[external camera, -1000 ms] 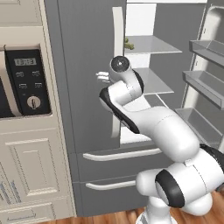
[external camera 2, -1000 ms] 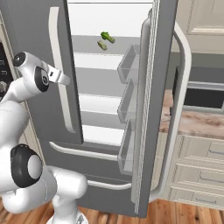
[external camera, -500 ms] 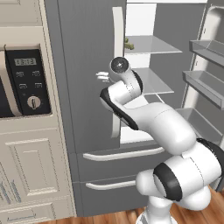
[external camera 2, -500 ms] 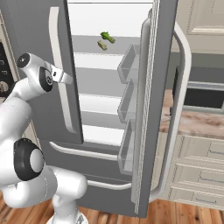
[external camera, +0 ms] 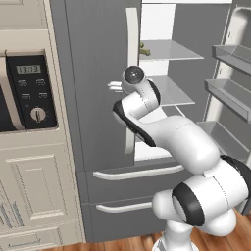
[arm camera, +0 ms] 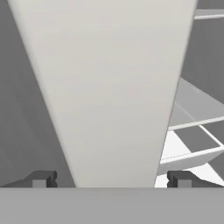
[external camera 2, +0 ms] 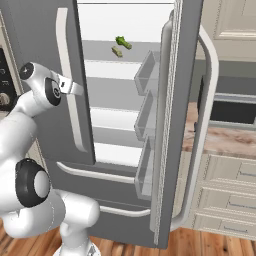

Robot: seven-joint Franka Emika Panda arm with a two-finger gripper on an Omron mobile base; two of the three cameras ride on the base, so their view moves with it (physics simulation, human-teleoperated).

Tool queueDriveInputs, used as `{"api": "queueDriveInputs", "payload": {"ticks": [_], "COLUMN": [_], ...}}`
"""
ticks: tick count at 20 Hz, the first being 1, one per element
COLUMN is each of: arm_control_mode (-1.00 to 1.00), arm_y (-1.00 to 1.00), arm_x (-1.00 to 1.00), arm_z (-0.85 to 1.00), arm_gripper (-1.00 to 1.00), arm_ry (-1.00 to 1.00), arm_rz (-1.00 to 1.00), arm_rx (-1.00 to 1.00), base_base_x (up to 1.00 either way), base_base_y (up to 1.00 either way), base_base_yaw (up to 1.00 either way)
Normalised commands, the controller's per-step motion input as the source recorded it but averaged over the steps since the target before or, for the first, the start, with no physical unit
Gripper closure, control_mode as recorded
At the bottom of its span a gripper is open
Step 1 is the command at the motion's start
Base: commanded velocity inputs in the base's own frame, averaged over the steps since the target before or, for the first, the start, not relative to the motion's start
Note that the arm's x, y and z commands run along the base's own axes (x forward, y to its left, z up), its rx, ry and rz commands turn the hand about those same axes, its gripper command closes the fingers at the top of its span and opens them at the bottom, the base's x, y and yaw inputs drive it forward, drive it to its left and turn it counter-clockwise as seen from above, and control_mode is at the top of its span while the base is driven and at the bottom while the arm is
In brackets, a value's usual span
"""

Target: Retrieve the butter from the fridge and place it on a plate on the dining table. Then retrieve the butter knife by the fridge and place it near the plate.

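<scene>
Pale handle (arm camera: pixel 116 92) of the fridge's (external camera: pixel 93 88) left door sits between my pincer's (arm camera: pixel 111 180) spread, empty tips, I judge to swing that door open. The butter (external camera 2: pixel 117 51) lies on the top shelf beside a green vegetable (external camera 2: pixel 123 42).

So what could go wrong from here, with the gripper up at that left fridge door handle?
1. The open gripper straddles the handle of the fridge's closed left door; pushing on could knock it rather than reach the shelves.
2. The butter lies on the upper shelf beside a green vegetable; a loose grasp could catch the wrong item.
3. The open right door and its bins crowd the opening, so a wide swing might clip them.
</scene>
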Motion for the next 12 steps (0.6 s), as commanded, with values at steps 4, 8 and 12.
{"api": "queueDriveInputs", "payload": {"ticks": [4,8,12], "arm_control_mode": [-1.00,-1.00,-1.00], "arm_y": [0.00,0.00,0.38], "arm_x": [0.09,0.00,-0.16], "arm_z": [0.00,0.00,0.00], "arm_gripper": [1.00,1.00,1.00], "arm_ry": [0.00,0.00,0.02], "arm_rz": [0.00,0.00,-0.01], "arm_rx": [0.00,0.00,-0.04], "base_base_x": [0.00,0.00,0.00], "base_base_y": [0.00,0.00,0.00], "base_base_yaw": [0.00,0.00,0.00]}}
